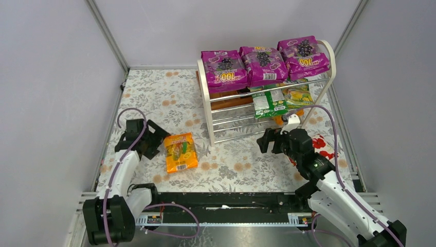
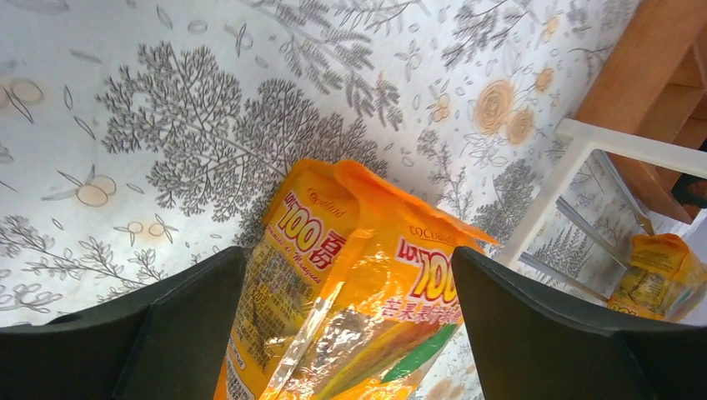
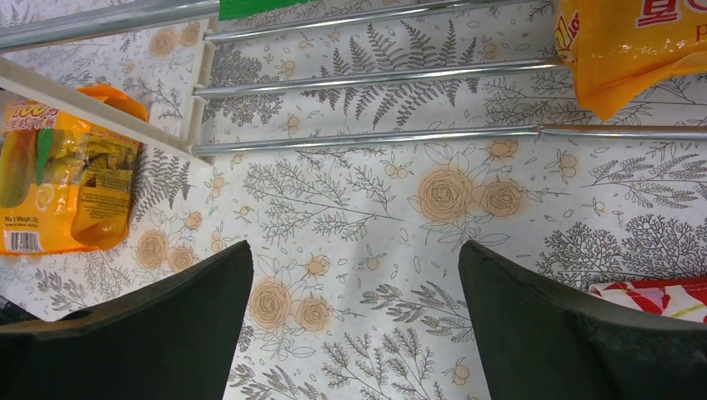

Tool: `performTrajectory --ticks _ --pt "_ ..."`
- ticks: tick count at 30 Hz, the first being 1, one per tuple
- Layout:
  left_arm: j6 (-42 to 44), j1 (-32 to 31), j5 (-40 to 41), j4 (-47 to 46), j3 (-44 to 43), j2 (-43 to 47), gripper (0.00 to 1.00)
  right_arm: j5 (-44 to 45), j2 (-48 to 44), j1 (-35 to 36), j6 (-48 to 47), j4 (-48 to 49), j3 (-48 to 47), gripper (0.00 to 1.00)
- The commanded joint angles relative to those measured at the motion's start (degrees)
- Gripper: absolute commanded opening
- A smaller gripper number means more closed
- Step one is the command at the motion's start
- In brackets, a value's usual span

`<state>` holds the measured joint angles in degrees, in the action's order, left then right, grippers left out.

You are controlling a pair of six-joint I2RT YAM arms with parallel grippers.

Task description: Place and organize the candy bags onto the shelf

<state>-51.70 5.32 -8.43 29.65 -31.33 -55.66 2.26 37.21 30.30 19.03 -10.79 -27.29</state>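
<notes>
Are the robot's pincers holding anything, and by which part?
Nothing is held. The left pincer and the right pincer are both open, and the orange bag just lies on the table.

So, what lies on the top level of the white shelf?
Three purple bags lie side by side on the top rods of the shelf. Below them, a green-white bag and a green-yellow bag are only partly visible; the purple bags cover the rest.

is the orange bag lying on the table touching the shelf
Apart. The top external view shows a strip of bare tablecloth between the orange bag and the left end panel of the shelf.
</notes>
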Motion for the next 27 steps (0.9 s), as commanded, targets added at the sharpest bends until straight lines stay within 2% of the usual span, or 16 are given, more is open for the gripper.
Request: performTrajectory --ticks 1,5,8,11,12,17,20,24,27 --pt "6.42 -0.8 4.44 3.16 -4.22 1.72 0.98 -0.91 1.1 -0.18 -1.24 2.74 0.06 1.0" --pt "3.48 -11.82 12.87 6.95 -5.68 4.52 0.95 -1.92 2.72 -0.19 -1.38 3.07 -0.16 1.0" --pt "-0.96 -17.28 15.06 8.6 -4.75 5.72 0.91 -4.78 4.14 -0.22 -1.66 3.97 -0.09 1.0" --pt "-4.24 -18.64 12.65 8.91 -2.34 7.28 0.78 -7.39 5.85 -0.22 -2.09 4.12 -0.51 1.0" --pt "-4.83 -18.94 11.88 8.85 -1.58 7.67 0.77 -7.78 6.34 -0.19 -2.07 4.12 -0.69 1.0" --pt "-7.3 -21.64 6.46 7.82 2.48 8.97 0.79 -8.12 7.07 -0.24 -2.04 4.29 -0.69 1.0" --pt "-8.67 -24.5 3.49 6.08 4.21 10.36 0.76 -8.98 7.72 -0.24 -1.62 4.71 -0.54 1.0" --pt "-8.81 -28.1 1.37 3.95 6.22 13.34 0.59 -10.51 10.27 -0.23 3.94 6.12 -0.42 1.0" --pt "-9.81 -30.71 0.14 2.78 8.69 14.8 0.51 -15.87 11.84 -0.05 11.75 14.16 2.17 1.0"
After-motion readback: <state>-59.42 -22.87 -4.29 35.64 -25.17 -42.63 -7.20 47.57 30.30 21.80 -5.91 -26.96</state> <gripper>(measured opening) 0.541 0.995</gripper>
